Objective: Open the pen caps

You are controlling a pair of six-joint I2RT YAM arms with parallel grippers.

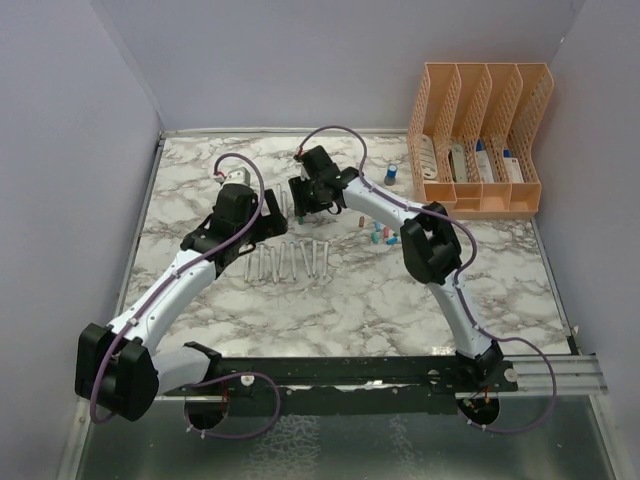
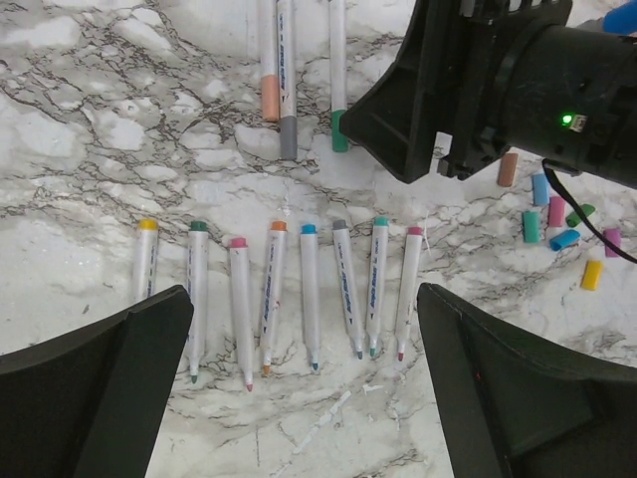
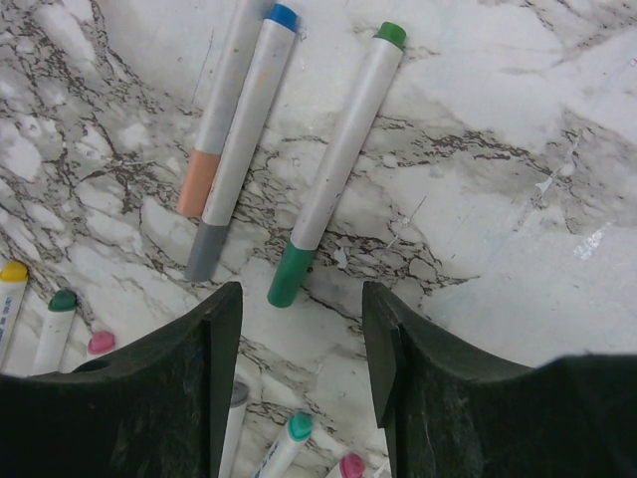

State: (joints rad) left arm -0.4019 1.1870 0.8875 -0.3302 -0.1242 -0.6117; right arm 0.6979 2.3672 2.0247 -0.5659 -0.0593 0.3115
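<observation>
Three capped pens lie side by side, with an orange cap [image 3: 197,182], a grey cap [image 3: 205,251] and a green cap [image 3: 290,274]. My right gripper [image 3: 302,309] hovers open just short of the green cap, with nothing between its fingers. Several uncapped pens [image 2: 309,294] lie in a row on the marble. My left gripper [image 2: 304,299] stands wide open above that row and holds nothing. Several loose pen caps [image 2: 555,221] lie scattered to the right of the row; in the top view these caps [image 1: 378,235] sit beside the right arm.
An orange slotted organiser [image 1: 480,140] stands at the back right. A stubby blue upright item [image 1: 391,174] is just left of it. My right gripper [image 1: 302,195] is close beside the left.
</observation>
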